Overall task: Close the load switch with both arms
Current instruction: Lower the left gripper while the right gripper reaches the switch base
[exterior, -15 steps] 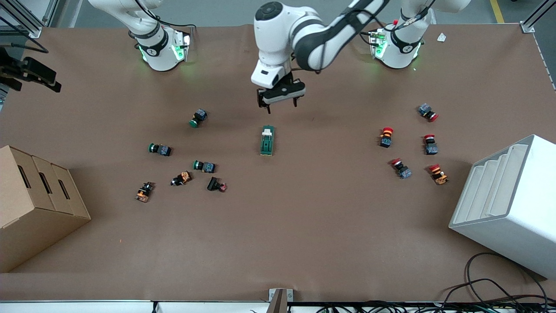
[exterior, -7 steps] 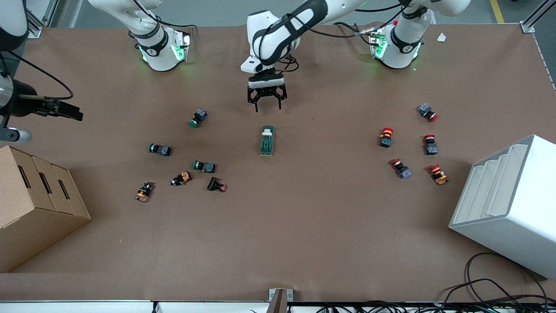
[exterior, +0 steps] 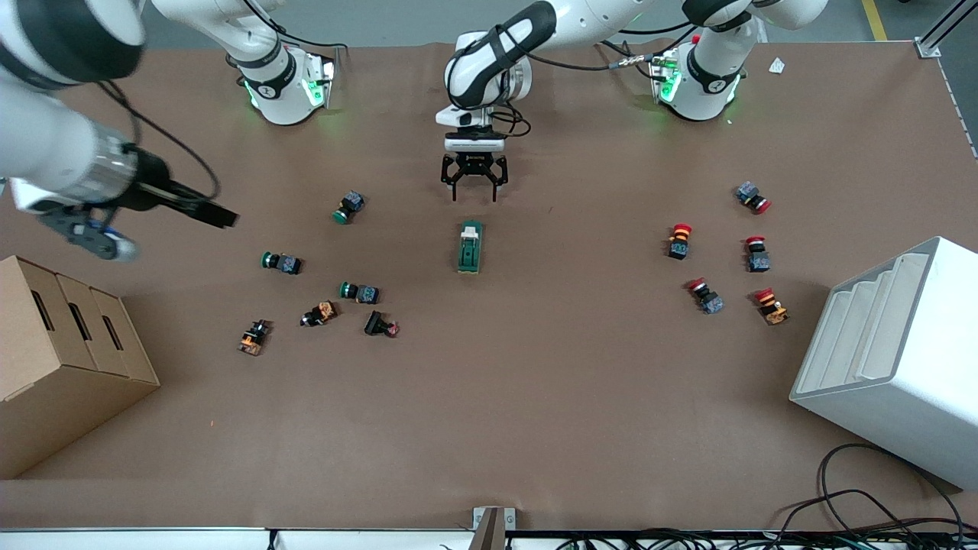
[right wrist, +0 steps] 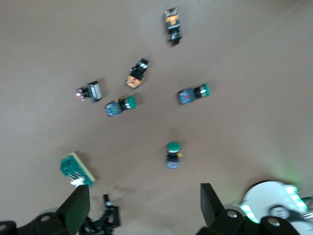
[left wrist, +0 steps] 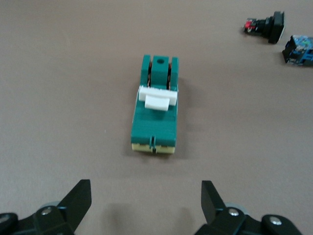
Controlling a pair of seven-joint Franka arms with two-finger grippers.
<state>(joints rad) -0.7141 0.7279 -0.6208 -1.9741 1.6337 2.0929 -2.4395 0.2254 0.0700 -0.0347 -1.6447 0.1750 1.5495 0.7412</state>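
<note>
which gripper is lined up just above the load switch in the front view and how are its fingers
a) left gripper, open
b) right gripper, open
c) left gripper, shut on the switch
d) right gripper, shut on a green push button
a: the left gripper hangs by the load switch, on the side toward the arm bases, fingers spread and empty, while the right gripper is over bare table toward the right arm's end.

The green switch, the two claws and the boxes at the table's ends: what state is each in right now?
Load switch: flat on the table, untouched, white lever at its end nearer the arms' bases.
Left gripper: open, empty, above the table next to the switch's lever end.
Right gripper: open, empty, up over the table's right-arm end.
Cardboard box: closed.
White bin: tipped, open side facing the middle of the table.
</note>
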